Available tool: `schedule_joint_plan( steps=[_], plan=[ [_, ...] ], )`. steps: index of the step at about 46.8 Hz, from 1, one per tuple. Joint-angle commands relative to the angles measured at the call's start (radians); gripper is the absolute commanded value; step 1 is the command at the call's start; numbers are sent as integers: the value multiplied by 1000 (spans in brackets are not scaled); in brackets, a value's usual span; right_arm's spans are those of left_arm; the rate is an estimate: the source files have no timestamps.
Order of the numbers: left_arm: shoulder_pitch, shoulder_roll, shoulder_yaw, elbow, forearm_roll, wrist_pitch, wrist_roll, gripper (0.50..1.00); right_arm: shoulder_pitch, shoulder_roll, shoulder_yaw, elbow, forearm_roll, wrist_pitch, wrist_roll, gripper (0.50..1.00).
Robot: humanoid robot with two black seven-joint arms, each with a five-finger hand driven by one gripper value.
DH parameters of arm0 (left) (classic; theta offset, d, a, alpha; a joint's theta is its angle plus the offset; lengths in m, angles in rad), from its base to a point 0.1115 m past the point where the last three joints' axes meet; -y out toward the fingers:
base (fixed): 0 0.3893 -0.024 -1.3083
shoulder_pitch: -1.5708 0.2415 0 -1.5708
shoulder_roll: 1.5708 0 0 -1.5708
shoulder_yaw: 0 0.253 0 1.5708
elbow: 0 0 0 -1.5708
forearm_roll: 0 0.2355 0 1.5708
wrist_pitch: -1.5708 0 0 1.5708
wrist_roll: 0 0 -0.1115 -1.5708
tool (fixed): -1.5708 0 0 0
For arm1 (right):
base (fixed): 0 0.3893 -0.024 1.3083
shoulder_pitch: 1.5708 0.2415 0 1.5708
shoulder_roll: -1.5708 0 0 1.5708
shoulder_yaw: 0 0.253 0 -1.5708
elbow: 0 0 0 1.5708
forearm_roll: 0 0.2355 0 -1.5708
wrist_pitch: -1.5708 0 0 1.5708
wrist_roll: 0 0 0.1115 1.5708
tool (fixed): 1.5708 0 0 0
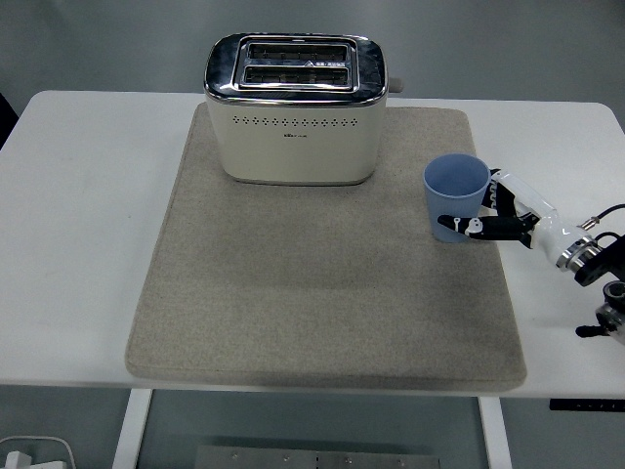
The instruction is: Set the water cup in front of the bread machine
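1. Along the bottom of the head view runs the near edge of the white worktop (68, 332), with its legs and a grey floor showing below.
2. At about 7 o'clock, in the bottom left corner under the worktop, a white object (34, 455) lies on the floor; what it is cannot be made out.
3. Across the middle of the worktop lies a beige mat (293, 293), its near part bare.
4. At about 4 o'clock the right arm comes in from the right edge, black at the wrist with a white forearm section, low over the worktop just off the mat's right border.
5. At 3 o'clock the right hand (503, 213) is clamped on the blue water cup (456, 198): one black finger (469, 226) wraps across the cup's near side, and the others sit against its right side.
6. That cup stands upright with its mouth open to the camera, over the mat's right part near the border; whether its base touches the mat cannot be told.
7. At 12 o'clock, on the far part of the mat, stands the cream bread machine (301, 109) with a chrome top and two slots; the cup is well apart from it, to its right and nearer the camera.
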Motion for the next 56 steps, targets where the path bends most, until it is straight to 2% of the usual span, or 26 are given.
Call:
schedule_joint_plan(
  steps=[1,9,21,37,45,56],
  plan=[
    [0,0,0,0,0,0,0,1000,8,-3,3,34,3,0,-17,500],
    [0,0,0,0,0,0,0,1000,9,26,5,65,3,-8,-28,500],
    [0,0,0,0,0,0,0,1000,55,195,-4,43,3,-63,-48,500],
    [0,0,0,0,0,0,0,1000,94,379,-12,-56,-9,-66,-54,500],
    [0,0,0,0,0,0,0,1000,109,469,-29,-156,-15,-63,-54,500],
    [0,0,0,0,0,0,0,1000,138,525,-30,-225,-17,-57,-52,500]
  ],
)
